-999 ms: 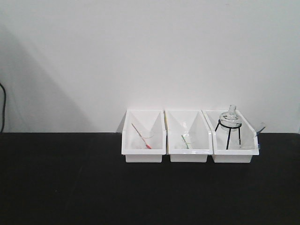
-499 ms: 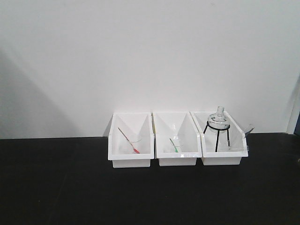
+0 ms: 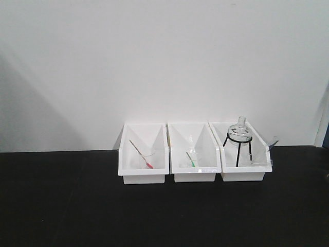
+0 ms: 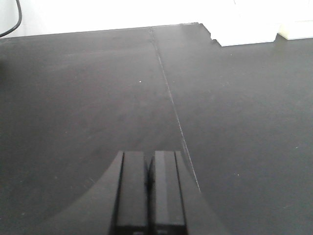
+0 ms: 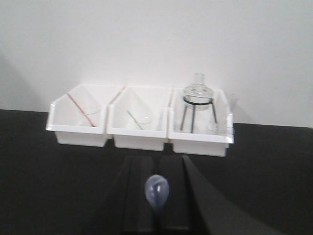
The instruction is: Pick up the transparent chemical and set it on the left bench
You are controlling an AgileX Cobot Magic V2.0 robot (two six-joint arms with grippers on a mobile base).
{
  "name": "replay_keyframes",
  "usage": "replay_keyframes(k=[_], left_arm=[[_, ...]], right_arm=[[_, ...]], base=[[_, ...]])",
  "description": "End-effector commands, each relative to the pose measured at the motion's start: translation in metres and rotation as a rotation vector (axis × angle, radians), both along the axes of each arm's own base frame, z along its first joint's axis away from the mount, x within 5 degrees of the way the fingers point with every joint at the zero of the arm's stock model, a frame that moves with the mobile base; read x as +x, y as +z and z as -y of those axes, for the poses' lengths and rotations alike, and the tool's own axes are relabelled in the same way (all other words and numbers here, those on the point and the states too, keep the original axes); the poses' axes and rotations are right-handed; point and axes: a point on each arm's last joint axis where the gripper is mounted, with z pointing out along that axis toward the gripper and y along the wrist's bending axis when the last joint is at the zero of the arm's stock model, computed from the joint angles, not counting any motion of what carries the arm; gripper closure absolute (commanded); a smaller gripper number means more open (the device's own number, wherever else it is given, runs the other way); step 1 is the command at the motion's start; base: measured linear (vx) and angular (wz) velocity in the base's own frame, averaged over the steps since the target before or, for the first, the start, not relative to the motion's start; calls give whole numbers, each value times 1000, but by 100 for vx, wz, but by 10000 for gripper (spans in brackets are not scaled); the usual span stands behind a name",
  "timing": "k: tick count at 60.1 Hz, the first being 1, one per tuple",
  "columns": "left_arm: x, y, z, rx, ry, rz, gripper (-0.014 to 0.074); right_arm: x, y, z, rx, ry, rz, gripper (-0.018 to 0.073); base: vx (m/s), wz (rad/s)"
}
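Small clear glass beaker with pale-blue rod (image 5: 218, 127): in rightmost white plastic bin (image 5: 198, 145). Left gripper (image 4: 149, 157) pressed together; right gripper (image 5: 156, 169) indeterminate.

3 white bins (image 5: 139, 132) in a row on black tabletop (image 5: 44, 186) w/ white wall behind. L bin: beaker w/ red rod (image 5: 80, 110). Mid: green rod (image 5: 134, 119). R: flask on tripod (image 5: 197, 98). Right claw (image 5: 156, 196) at bottom, blurry.

Lab, glass flask (image 3: 240, 129) on tripod stand (image 3: 238, 149), white bins (image 3: 144, 172), black bench (image 3: 77, 206)
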Motion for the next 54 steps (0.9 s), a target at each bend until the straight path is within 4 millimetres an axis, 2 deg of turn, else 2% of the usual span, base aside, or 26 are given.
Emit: replay_keyframes(k=[1,10,16,20,27,35,41,47,54], left_arm=[[-1,3,0,-14,-1,81,600],[-1,3,0,-14,-1,81,600],[-1,3,0,-14,-1,81,600],[-1,3,0,-14,-1,81,600],[-1,3,0,-14,-1,81,600],[-1,3,0,-14,-1,81,600],[-1,3,0,-14,-1,81,600],[-1,3,0,-14,-1,81,600],[-1,3,0,-14,-1,81,600]], right_arm=[[9,23,-19,27,178,80,564],[44,32,-41,44,320,32,564],[68,28,-54,65,406,-17,564],[83,18,-64,81,468,-64,564],[106,-13,-74,57,524,-180,564],[120,-37,-79,6,543,-234,559],[125,-46,-81,-17,563,-241,529],[126,-50,-83,-15,581,-250,451],[126,-51,-84,-10,588,-252,298]], base=[[0,0],[0,0],[0,0],[0,0],[0,0],[0,0],[0,0],[0,0],[0,0]])
